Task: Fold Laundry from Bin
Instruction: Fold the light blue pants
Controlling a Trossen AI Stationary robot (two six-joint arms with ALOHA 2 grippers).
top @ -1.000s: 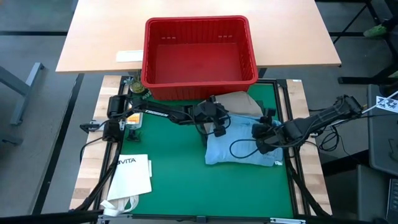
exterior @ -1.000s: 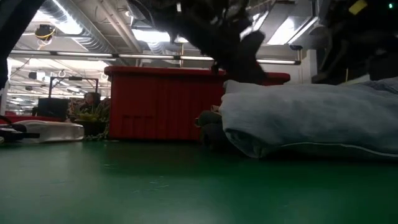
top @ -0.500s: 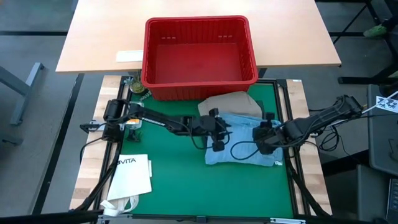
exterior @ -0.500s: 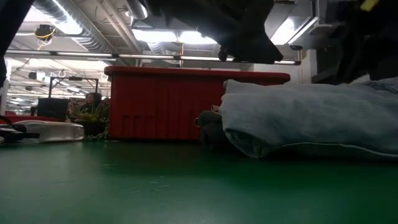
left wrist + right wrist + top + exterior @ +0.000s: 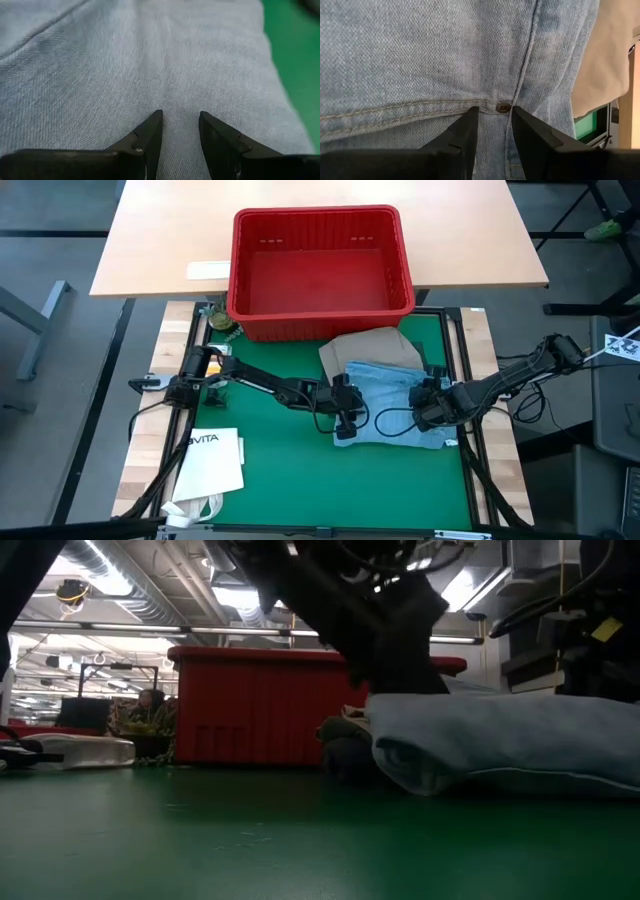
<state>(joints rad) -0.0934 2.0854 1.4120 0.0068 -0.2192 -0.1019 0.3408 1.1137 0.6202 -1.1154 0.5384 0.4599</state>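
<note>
On the green mat: folded light blue denim jeans [image 5: 385, 405], lying right of centre, partly over a khaki-tan garment [image 5: 368, 346] that sits just in front of the bin.
Bin: red slotted crate [image 5: 320, 265], upright at the far edge of the mat [image 5: 270, 470], straddling the wooden table [image 5: 150, 240] behind; no laundry visible inside from the high view.
Left gripper [image 5: 345, 418]: at the jeans' left edge, arm stretched across the mat from the left; in the left wrist view its 2 fingers [image 5: 150, 135] stand a narrow gap apart, tips pressed onto flat denim [image 5: 150, 60]. Whether cloth is pinched between them cannot be told.
Right gripper [image 5: 425, 405]: on the jeans' right portion; in the right wrist view its 2 fingers [image 5: 465, 132] are set slightly apart against a stitched seam, a metal rivet [image 5: 502, 107] just beyond the gap. A grip on the fabric cannot be confirmed.
Low view: jeans [image 5: 510, 740] form a thick soft stack, with the crate [image 5: 260, 705] behind.
Near-left corner: white paper bag printed "VITA" [image 5: 212, 462], well apart from the garments.
</note>
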